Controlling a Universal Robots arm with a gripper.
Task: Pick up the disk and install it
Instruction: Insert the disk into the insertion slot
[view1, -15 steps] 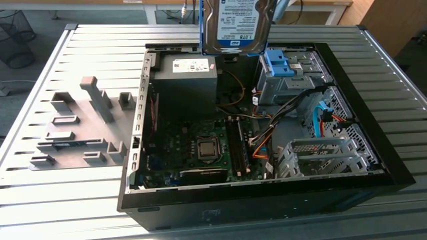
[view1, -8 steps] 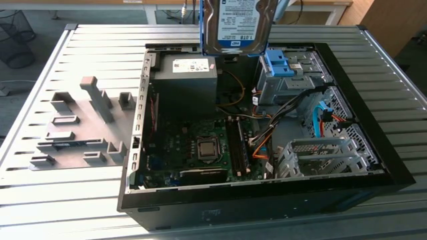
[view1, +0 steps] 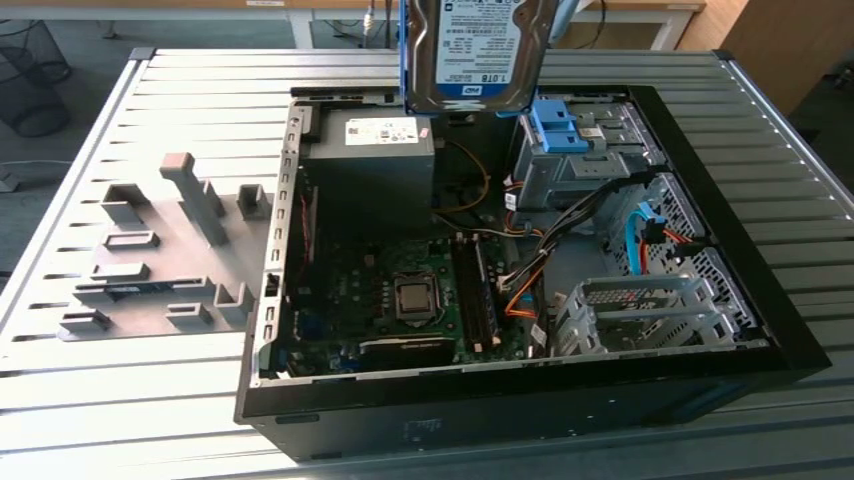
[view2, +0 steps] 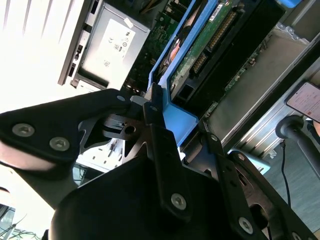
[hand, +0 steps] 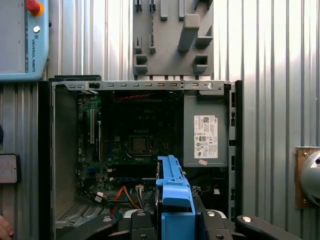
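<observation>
above the open computer case (view1: 467, 420), past the power supply (view1: 380, 165) toward the drive-bay end, the disk (view1: 474, 50) hangs upright with its label facing the exterior view and its blue frame running down both long edges. its lower edge sits over the case rim, between the power supply and the blue drive bay (view1: 561, 130), and touches neither. in the second wrist view the gripper (view2: 165, 120) has its jaws closed narrow on the blue frame at one short end of the disk, so the circuit-board side stretches away from it toward the case. in the first wrist view the disk shows edge-on as a blue strip over the case's open side. inside the case, the motherboard (view1: 400, 290) lies flat and low across the middle, leaving open room above it. the power supply stands tall against one wall. the silver drive cage (view1: 641, 310) and loose orange and blue cables crowd the wall opposite. the case walls stand up all around as a dark rim. outside the case, just beside the wall nearest the power supply, a grey fixture plate (view1: 160, 250) carries several upright blocks. the slatted metal table (view1: 134, 400) runs on past the case on every side.
</observation>
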